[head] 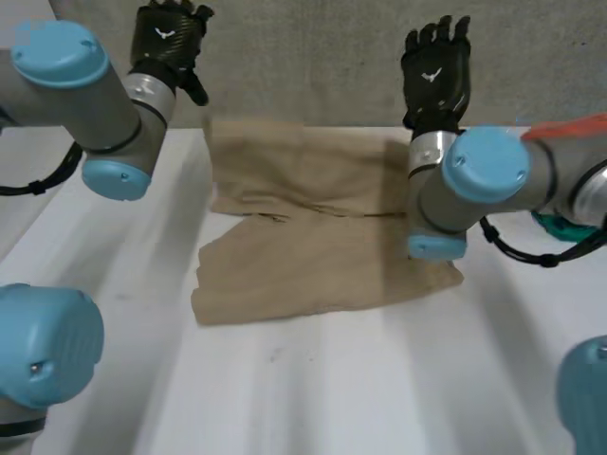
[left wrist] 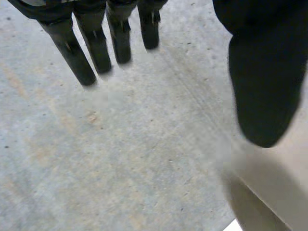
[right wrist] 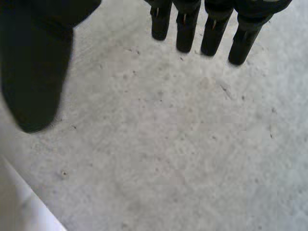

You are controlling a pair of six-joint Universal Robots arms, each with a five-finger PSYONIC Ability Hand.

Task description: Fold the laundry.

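white surface (head: 313,379) bears the rumpled tan cloth (head: 313,237) near its far edge, left hand (head: 169,43) and right hand (head: 436,76) hovering beyond it, straight-fingered and empty; best to lower both evenly onto the far corners.

cloth (head: 313,237): tan woven fabric, matt, creased
table (head: 313,379): white, smooth, faint sheen
wall (left wrist: 120,144): grey concrete, rough, speckled
arm caps (head: 59,52): light-blue plastic, smooth

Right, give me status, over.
Left hand open, right hand open, both clear of tan cloth. Cloth rumpled on table. Right arm over its right edge.
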